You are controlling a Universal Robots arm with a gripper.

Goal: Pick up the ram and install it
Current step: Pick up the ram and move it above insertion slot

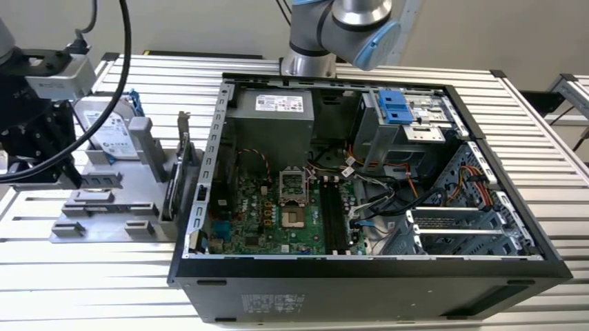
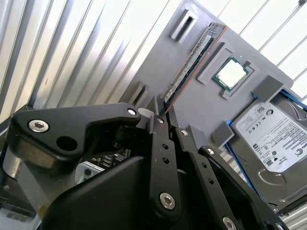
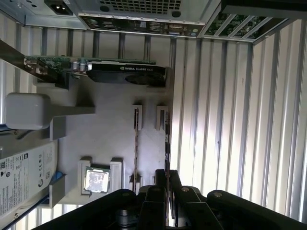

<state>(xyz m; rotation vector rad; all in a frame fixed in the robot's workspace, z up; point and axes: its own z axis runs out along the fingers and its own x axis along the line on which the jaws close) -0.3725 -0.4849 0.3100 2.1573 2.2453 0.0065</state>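
Ram (image 2: pixel 193 62) lies edgewise over the grey tray (image 2: pixel 158 62) — gripper (image 2: pixel 164 109) pinching its near end (a narrow hold); best lifted straight, kept level.

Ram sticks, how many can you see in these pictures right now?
2. One ram stick stands on edge in the grey tray beside the processor chip, another is gripped by the end effector. More could be hidden inside the computer case.
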